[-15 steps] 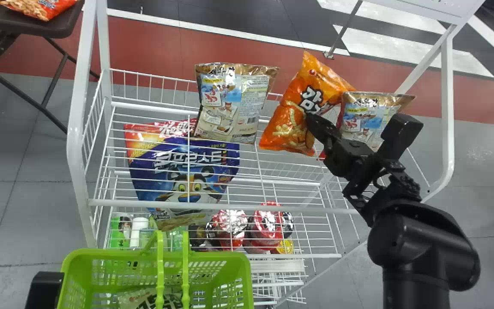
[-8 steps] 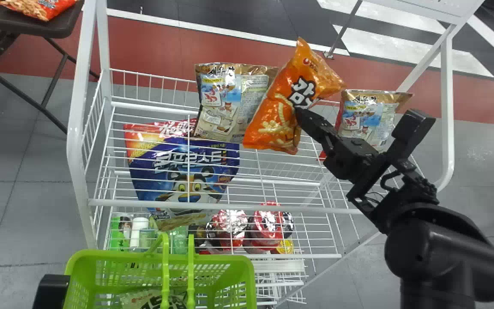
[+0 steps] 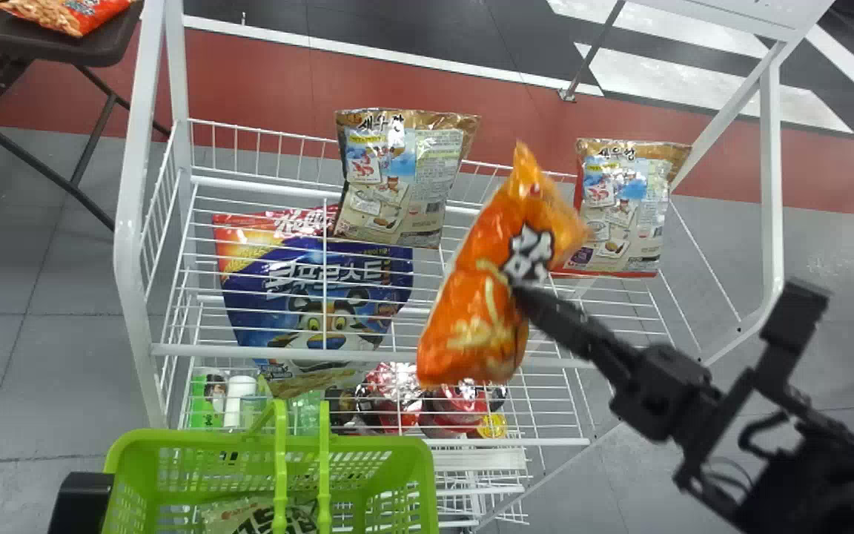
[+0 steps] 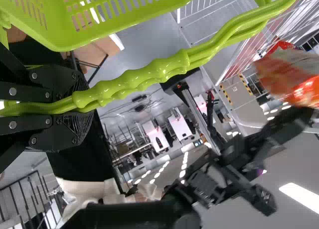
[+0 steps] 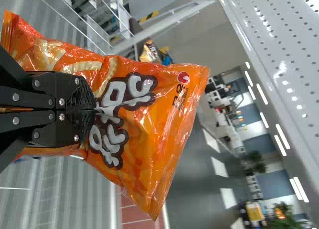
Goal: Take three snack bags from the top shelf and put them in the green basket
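One green basket (image 3: 129, 478), below the front edge of the top shelf (image 3: 212, 351), its handles (image 3: 280, 460) clamped between the fingers of the left gripper (image 4: 82, 103); one pale bag (image 3: 223, 515) inside. One orange bag (image 3: 471, 326), over that front edge, pinched in the right gripper (image 3: 527, 298). Two brown bags (image 3: 405, 178) (image 3: 620, 204), near the rear edge, apart.

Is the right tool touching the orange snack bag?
Touching. The right wrist view shows the right tool clamped on the orange snack bag, pinching its film.
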You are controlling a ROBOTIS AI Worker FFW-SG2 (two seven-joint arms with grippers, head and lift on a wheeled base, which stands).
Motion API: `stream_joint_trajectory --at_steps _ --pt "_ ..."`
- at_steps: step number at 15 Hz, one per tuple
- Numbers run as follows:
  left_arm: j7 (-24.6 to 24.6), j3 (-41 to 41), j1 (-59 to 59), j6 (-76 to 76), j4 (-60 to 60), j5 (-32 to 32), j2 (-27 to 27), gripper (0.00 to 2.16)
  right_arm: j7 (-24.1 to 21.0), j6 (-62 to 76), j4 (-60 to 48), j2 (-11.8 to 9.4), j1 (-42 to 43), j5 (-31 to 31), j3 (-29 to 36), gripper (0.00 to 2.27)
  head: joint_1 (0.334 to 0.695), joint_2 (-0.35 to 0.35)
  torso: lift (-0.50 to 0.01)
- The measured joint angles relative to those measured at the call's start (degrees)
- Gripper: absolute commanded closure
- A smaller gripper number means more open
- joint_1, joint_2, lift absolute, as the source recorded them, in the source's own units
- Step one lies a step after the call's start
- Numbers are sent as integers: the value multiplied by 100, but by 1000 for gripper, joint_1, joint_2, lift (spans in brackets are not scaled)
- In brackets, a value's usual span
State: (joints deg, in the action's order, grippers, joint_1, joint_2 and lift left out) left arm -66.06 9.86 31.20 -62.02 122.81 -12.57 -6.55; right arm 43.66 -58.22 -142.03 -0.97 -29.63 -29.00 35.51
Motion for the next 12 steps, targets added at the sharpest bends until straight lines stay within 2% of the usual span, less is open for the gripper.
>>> stream_joint_trajectory --at_steps 2,4,6,8,10,12 --pt "13 15 -6 118 -23 0 39 1767 614 -1515 -400 85 -87 -292 576 1953 695 -350 -35" --pt "12 51 -30 184 -31 0 56 1767 1007 -2797 -591 96 -97 -591 1057 1953 695 -350 -35" --pt "15 66 -46 193 -21 0 58 1767 1340 -3072 -648 97 -175 -644 1239 1953 695 -350 -35" --pt "13 65 -53 191 -8 0 52 1767 1446 -3114 -583 97 -431 -477 1047 1953 695 -350 -35" --pt "6 72 -48 184 9 0 49 1767 1442 -3121 -269 91 -590 -84 526 1953 695 -350 -35" --pt "0 81 -17 177 49 0 41 1767 1394 -3121 252 -44 -643 270 -82 1953 695 -350 -35"
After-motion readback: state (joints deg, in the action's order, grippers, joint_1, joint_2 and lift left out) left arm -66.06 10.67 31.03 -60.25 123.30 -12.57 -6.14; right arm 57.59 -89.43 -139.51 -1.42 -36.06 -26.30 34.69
